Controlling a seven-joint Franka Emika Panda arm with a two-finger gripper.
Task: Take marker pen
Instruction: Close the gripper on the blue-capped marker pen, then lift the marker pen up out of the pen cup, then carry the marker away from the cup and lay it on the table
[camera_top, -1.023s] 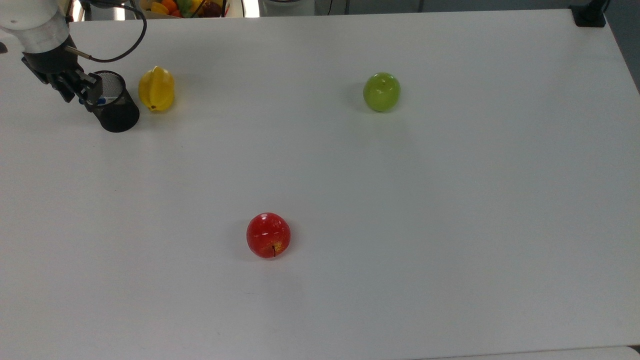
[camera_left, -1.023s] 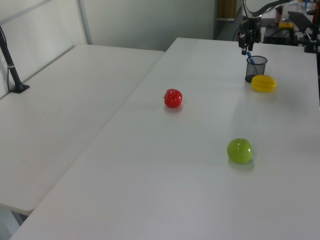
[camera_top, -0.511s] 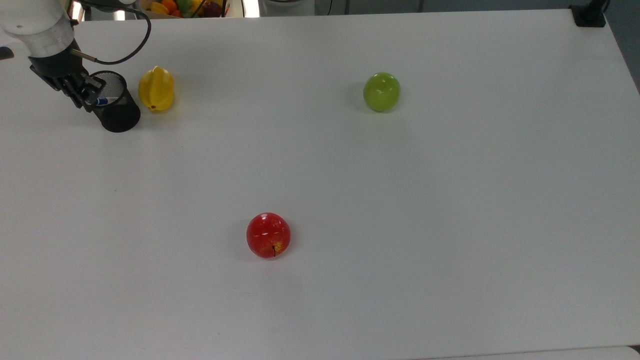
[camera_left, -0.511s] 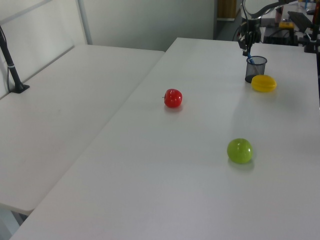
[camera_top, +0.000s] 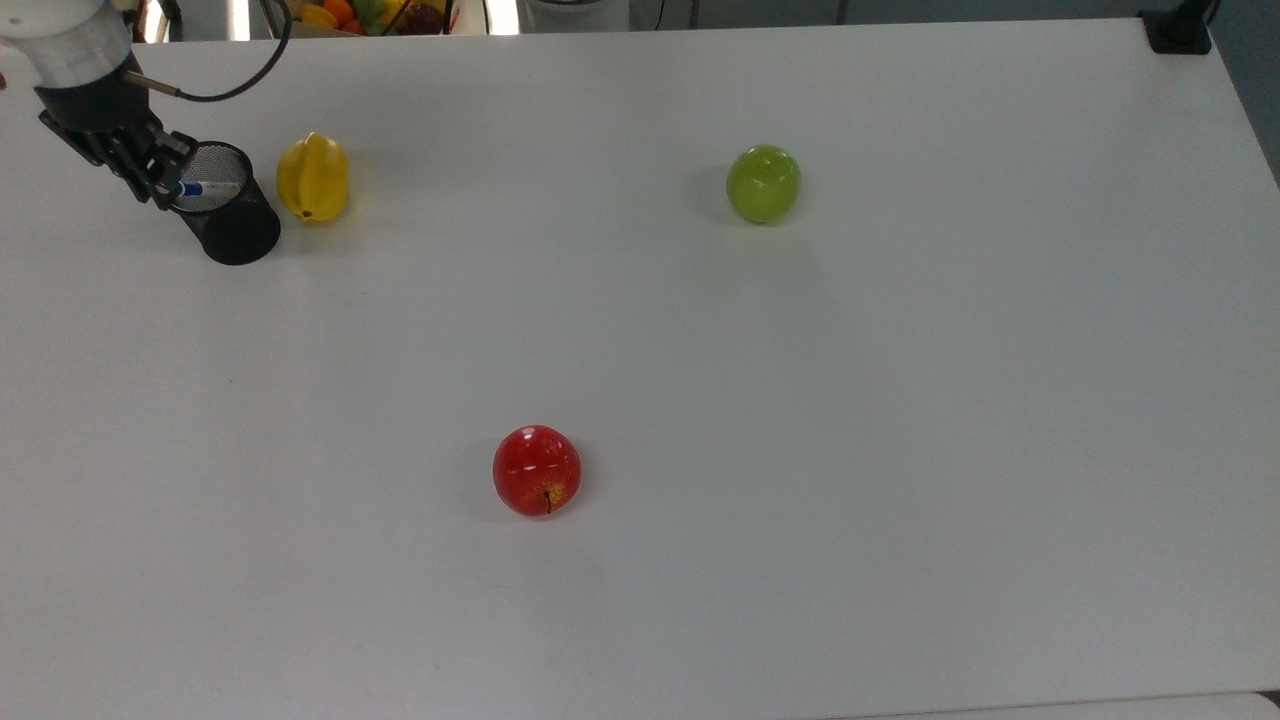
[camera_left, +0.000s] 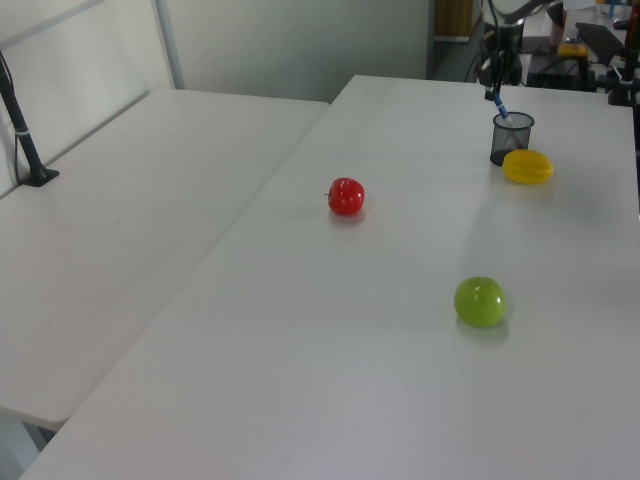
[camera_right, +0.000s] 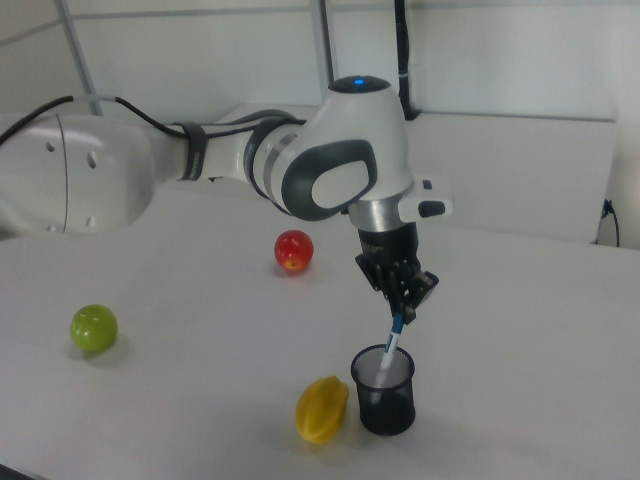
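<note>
Marker pen (camera_right: 392, 345) hangs tilted, blue cap end clamped in the jaws (camera_right: 404, 306), white barrel's lower end inside the black mesh cup (camera_right: 383, 391). Long axis runs down from the jaws; clearing the rim probably needs a lift.

Arm reaching in, gripper (camera_right: 403, 304) pointing down with its fingers closed on the marker pen (camera_right: 394, 338).

In the right view the white arm comes in from nine o'clock, bends at a bulky grey-and-white joint, and drops its dark hand toward six o'clock; a cable runs up from the wrist. In the top view the gripper (camera_top: 150, 172) sits at the frame's ten o'clock corner, its fingers angled toward four o'clock. In the left view the gripper (camera_left: 494, 88) hangs at one o'clock, pinching the pen's upper end.
</note>
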